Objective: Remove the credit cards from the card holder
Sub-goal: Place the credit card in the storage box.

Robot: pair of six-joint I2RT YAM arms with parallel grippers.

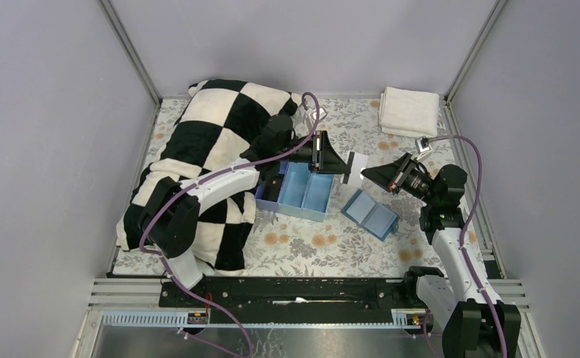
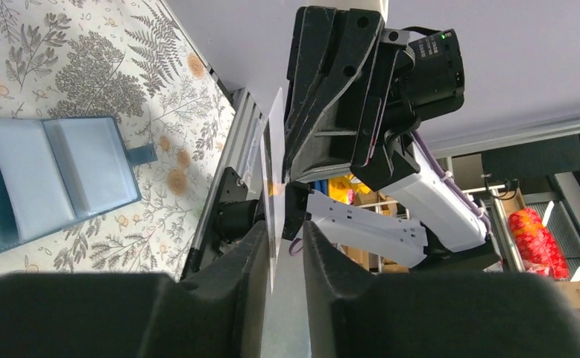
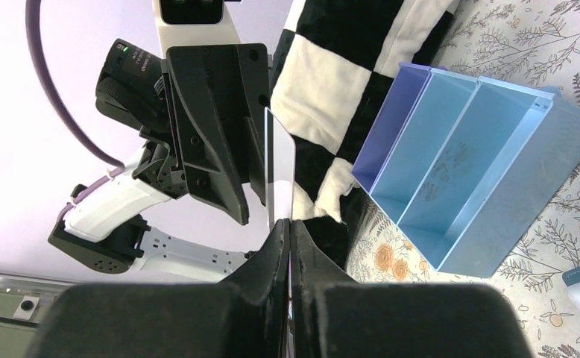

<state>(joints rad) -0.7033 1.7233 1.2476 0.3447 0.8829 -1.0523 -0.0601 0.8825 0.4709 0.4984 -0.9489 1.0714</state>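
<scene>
One credit card [image 1: 355,169], pale in the top view, hangs in mid-air between my two grippers. My right gripper [image 1: 367,174] is shut on its right edge; in the right wrist view the jaws [image 3: 288,227] clamp the card [image 3: 279,171], seen edge-on. My left gripper [image 1: 341,161] is at the card's left edge. In the left wrist view its jaws [image 2: 285,231] straddle the card [image 2: 273,171], which lies against one finger with a gap to the other. The blue card holder [image 1: 370,214] lies open on the table below, also in the left wrist view [image 2: 56,179].
A blue and lavender three-compartment tray [image 1: 300,191] stands left of the holder, under my left arm; it also shows in the right wrist view [image 3: 458,171]. A black-and-white checkered blanket [image 1: 212,149] covers the left side. A folded white towel [image 1: 408,110] lies at the back right.
</scene>
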